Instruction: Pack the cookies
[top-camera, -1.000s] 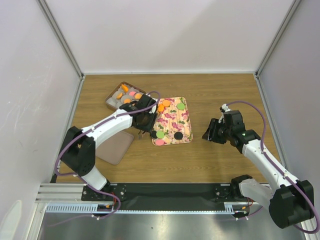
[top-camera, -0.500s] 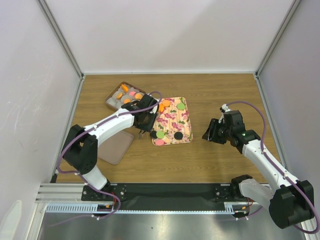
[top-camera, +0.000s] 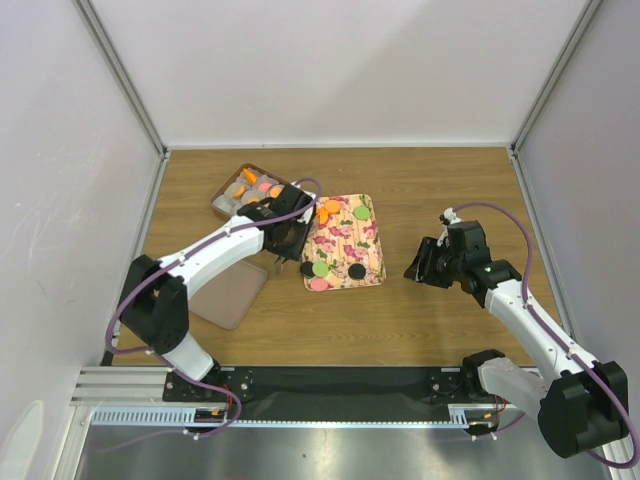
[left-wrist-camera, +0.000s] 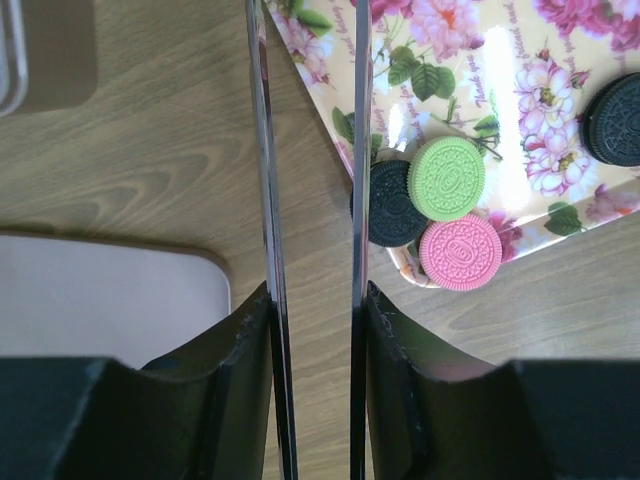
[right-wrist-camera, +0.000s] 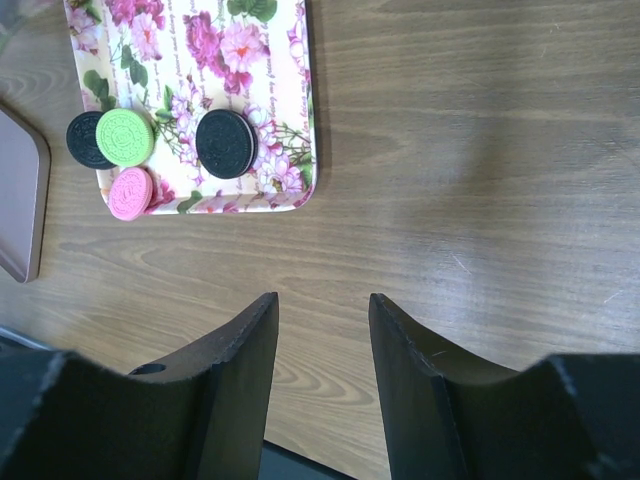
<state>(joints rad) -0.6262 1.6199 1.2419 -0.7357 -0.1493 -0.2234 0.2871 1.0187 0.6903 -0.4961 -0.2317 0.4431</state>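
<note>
Since a second ago the left fingers (left-wrist-camera: 265, 200) have shifted slightly toward the brown cardboard box (top-camera: 218, 200), which holds orange and pink cookies in paper cups; the right fingers (right-wrist-camera: 240, 370) sit as they did. The left pair is narrowly parted and holds metal tongs, with bare wooden bench (left-wrist-camera: 150, 150) showing between, a gap that probably suits pinching a thin disc. Just beside them a black round cookie (left-wrist-camera: 392, 203), a green round cookie (left-wrist-camera: 447, 178) and a pink round cookie (left-wrist-camera: 460, 251) crowd the corner of the rectangular floral tray (left-wrist-camera: 500, 60), not yet packed. The right pair, wide and empty, hovers well beyond the tray, seemingly parked clear.
</note>
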